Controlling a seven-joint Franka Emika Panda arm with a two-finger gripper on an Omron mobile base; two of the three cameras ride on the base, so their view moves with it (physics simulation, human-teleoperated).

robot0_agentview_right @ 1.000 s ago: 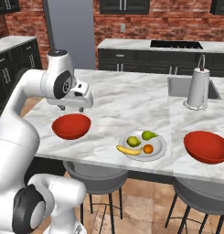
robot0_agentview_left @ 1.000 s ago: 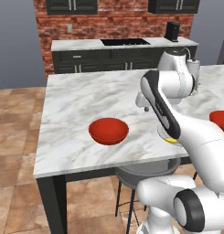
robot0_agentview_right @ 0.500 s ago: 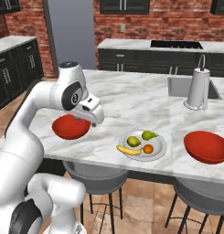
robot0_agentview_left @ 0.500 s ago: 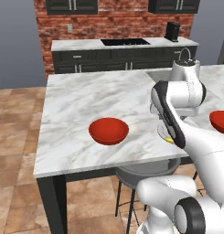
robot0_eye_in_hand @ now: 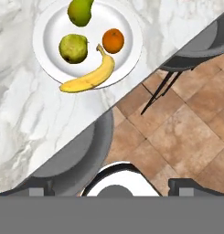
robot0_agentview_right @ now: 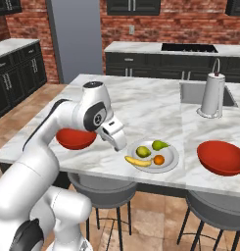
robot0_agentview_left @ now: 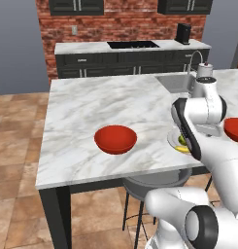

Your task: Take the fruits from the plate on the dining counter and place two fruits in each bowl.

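The gripper (robot0_agentview_right: pixel 122 147) hung open and empty just beside the plate (robot0_eye_in_hand: pixel 47 27), at the worktop (robot0_agentview_right: pixel 146 105) edge. On the plate lay a banana (robot0_eye_in_hand: pixel 88 77), an apple (robot0_eye_in_hand: pixel 73 48), a pear (robot0_eye_in_hand: pixel 80 12) and an orange (robot0_eye_in_hand: pixel 113 40). Both bowls (robot0_agentview_right: pixel 75 138) looked empty. Risk: the banana, overhanging the plate's rim, might be nudged off the plate by a descending finger.

- Bright, even rendered light, no glare.
- Soft shadows under the plate (robot0_eye_in_hand: pixel 125 68) on the tabletop (robot0_eye_in_hand: pixel 22 119).
- Sharp focus throughout, edges undistorted.
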